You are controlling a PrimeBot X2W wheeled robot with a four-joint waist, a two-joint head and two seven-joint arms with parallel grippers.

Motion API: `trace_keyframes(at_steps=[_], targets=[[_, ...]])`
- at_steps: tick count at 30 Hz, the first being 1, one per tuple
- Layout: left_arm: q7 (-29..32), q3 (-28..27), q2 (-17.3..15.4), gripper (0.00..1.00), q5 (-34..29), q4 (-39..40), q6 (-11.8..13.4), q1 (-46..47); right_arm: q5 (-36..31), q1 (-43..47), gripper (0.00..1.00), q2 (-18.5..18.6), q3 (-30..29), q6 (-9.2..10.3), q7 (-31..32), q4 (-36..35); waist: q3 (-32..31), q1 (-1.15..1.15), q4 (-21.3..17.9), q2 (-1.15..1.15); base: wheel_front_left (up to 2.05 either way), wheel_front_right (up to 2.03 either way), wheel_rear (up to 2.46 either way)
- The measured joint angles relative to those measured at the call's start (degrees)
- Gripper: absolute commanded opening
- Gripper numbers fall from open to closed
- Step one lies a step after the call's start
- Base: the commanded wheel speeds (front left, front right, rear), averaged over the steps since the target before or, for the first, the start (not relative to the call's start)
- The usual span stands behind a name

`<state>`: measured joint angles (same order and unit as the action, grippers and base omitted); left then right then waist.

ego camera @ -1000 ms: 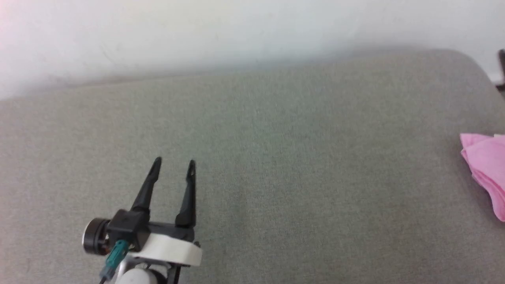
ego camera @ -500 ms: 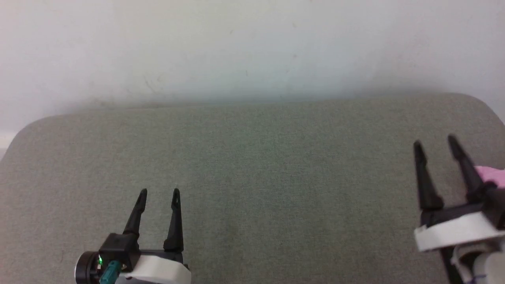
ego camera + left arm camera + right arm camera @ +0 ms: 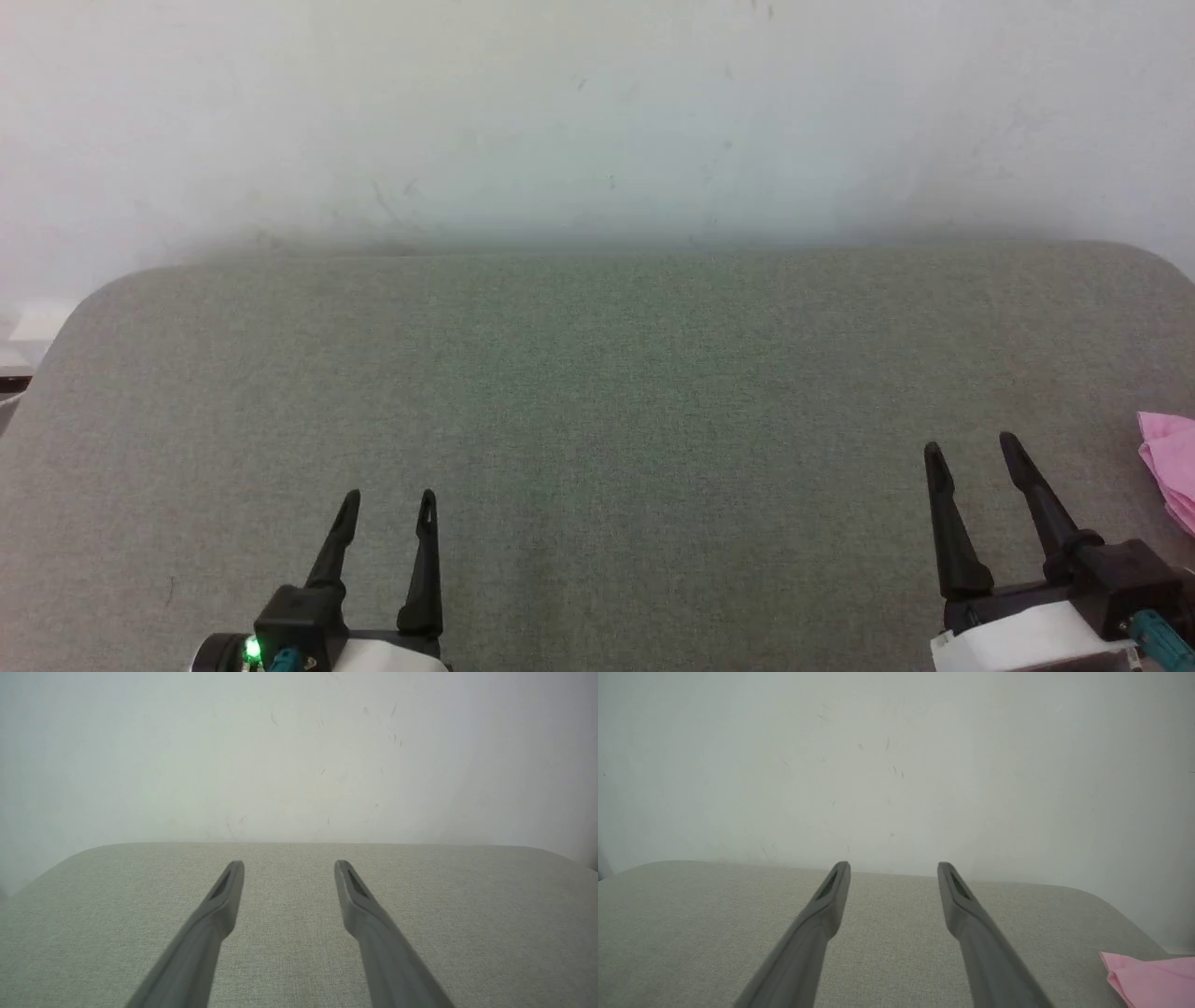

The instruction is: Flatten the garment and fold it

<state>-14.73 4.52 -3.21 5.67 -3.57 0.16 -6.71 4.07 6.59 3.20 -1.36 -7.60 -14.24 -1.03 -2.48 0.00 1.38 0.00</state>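
Note:
A corner of the light pink garment (image 3: 1169, 467) lies on the grey fabric surface (image 3: 597, 392) at the far right edge of the head view. In the right wrist view the garment (image 3: 1153, 977) shows at the bottom right. My right gripper (image 3: 973, 452) hovers open just left of it, apart from it, nothing between its fingers. At the lower left my left gripper (image 3: 387, 502) is open too and holds nothing. Each wrist view looks along open fingers, the left gripper (image 3: 288, 868) and the right gripper (image 3: 893, 869), toward the far edge.
The grey surface ends against a white wall (image 3: 597, 121) at the back. Its back corners are rounded. A small pale object (image 3: 37, 322) sits beyond the far left corner.
The head camera has swung, so the whole picture shifted. The right gripper came into view and now sits lower, with its fingers off the pink cloth. Both grippers stayed open.

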Motion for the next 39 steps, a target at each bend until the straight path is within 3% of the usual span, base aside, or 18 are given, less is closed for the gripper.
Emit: trace_keyframes(at_steps=[30, 31, 39], targets=[[0.0, 0.6, 0.1, 1.0, -0.1, 0.8, 1.7, 0.0, 1.1, 0.0, 1.0, -0.1, 0.1, 0.0, -0.5, 1.9, 0.6, 0.0, 0.4, 0.0, 0.0, 0.0, 0.0], [0.0, 0.6, 0.1, 0.0, -0.1, 0.9, 1.8, 0.0, 1.1, 0.0, 0.0, -0.1, 0.1, 0.0, -0.5, 1.9, 0.7, 0.0, 0.4, 0.0, 0.0, 0.0, 0.0], [0.5, 0.6, 0.0, 0.0, -0.1, 0.8, 1.9, 0.0, 1.1, 0.0, 0.0, 0.0, 0.0, 0.0, 0.0, 1.9, 0.8, 0.0, 0.3, 0.0, 0.0, 0.0, 0.0]])
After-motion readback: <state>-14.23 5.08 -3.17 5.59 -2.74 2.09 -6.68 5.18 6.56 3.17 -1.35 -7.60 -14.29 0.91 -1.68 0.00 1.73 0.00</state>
